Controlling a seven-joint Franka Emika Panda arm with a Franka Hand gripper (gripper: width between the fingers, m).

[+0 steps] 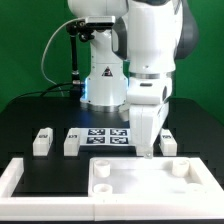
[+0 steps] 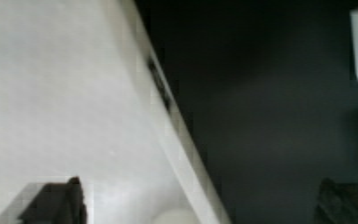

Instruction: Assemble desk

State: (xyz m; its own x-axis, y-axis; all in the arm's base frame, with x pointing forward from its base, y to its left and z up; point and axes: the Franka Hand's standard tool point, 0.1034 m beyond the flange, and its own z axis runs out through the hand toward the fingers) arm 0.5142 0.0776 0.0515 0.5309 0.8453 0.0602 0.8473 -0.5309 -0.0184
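Observation:
The desk's flat white top panel (image 1: 150, 178) lies at the front of the black mat, with round sockets at its corners. My gripper (image 1: 147, 152) points down just over the panel's far edge. In the wrist view the gripper (image 2: 197, 206) is open: one dark finger (image 2: 51, 202) is over the white panel (image 2: 60, 100), the other (image 2: 348, 203) is over the black mat, and the panel's edge (image 2: 165, 110) runs between them. Nothing is held. Two white block legs (image 1: 41, 141) (image 1: 72, 142) stand at the exterior view's left. A third leg (image 1: 167, 143) shows partly behind the gripper.
The marker board (image 1: 108, 138) lies on the mat between the legs, just behind the panel. A large white rail (image 1: 20, 178) frames the mat at the front left. The robot's base (image 1: 102, 80) stands behind, with cables at the back left.

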